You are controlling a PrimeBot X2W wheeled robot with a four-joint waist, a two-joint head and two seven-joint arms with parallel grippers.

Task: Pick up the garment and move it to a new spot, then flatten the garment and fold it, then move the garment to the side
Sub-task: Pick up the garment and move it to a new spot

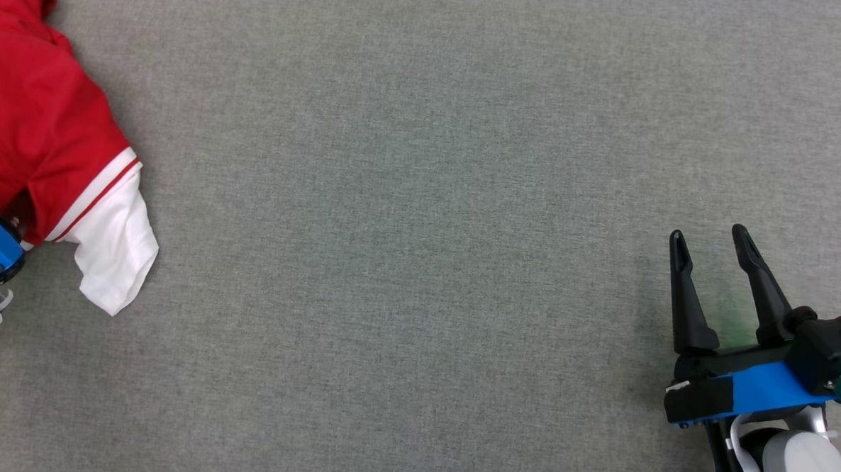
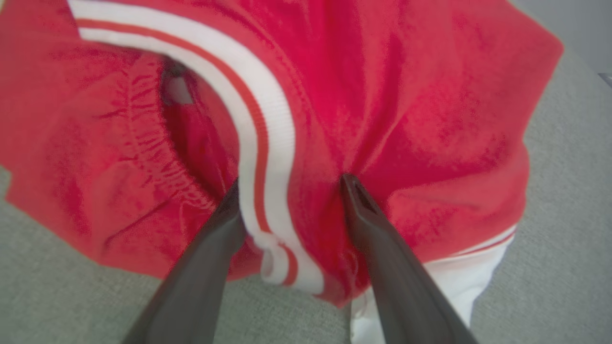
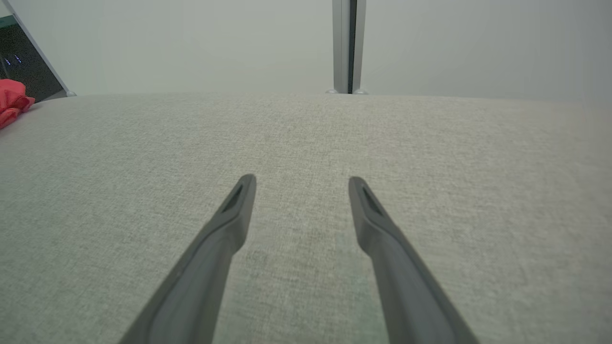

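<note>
left end effector (image 2: pixel 290 180) spread wide astride red garment (image 2: pixel 430 119), right end effector (image 1: pixel 709 233) released; inner label (image 2: pixel 178 91) unreadable.

Garment (image 1: pixel 36 106) and left gripper (image 2: pixel 289 184) both cut off at head view's left edge

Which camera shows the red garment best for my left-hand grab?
Left wrist view: the garment lies close up, its striped white band inside the open left gripper. Head view cuts it off at the left edge; right wrist view catches a red scrap far left.
</note>
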